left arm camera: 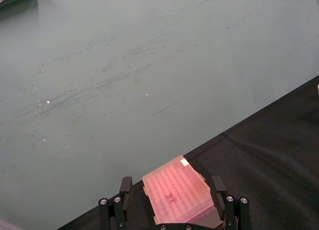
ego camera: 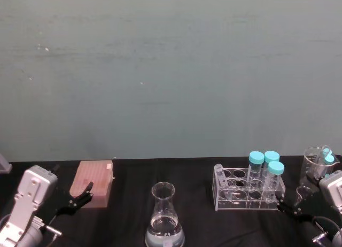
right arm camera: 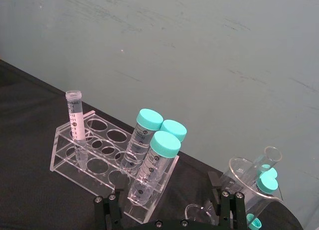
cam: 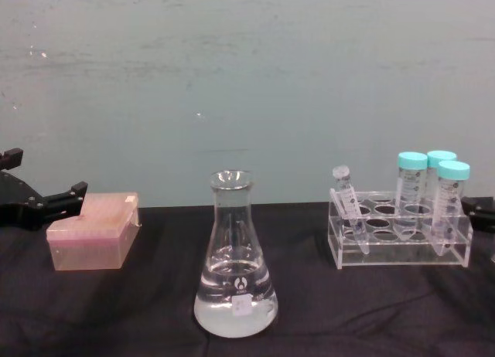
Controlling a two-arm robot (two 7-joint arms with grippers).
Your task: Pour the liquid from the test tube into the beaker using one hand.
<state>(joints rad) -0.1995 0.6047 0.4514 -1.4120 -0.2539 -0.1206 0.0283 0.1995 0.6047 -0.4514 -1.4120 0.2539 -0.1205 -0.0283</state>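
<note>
Black cloth [ego camera: 128, 225] is seen across the bottom of the head view, under a grey-green wall [ego camera: 171, 70]. The flask [ego camera: 163, 217] is placed upright at bottom centre, with clear liquid [ego camera: 164, 235] in its base. A clear rack [ego camera: 232, 203] is set right of centre, with three teal-capped tubes [ego camera: 265, 164] standing at its right end. The left gripper [ego camera: 84, 194] is held at lower left, just beside a pink box [ego camera: 99, 175], with its fingers parted. The right gripper [ego camera: 290, 203] is held at lower right, near the rack's right end and below a wide glass [ego camera: 312, 161] at the right edge.

In the left wrist view, both fingers are seen spread wide at the bottom edge, and the pink box lies beyond the gap. Nothing is gripped, and whether the box is touched cannot be told.

In the right wrist view, the test tube [right arm camera: 75, 121] is found at the left of the frame, uncapped, standing in an end hole of the rack. It is well apart from the right gripper's fingers at the bottom edge, which are spread wide with nothing held. Whether the tube holds liquid cannot be told.

In the chest view, the flask is shown at lower centre. The test tube is seen leaning in the rack's left end, right of centre, and the pink box is at the left. The left gripper is seen at the left edge and the right gripper at the right edge.
</note>
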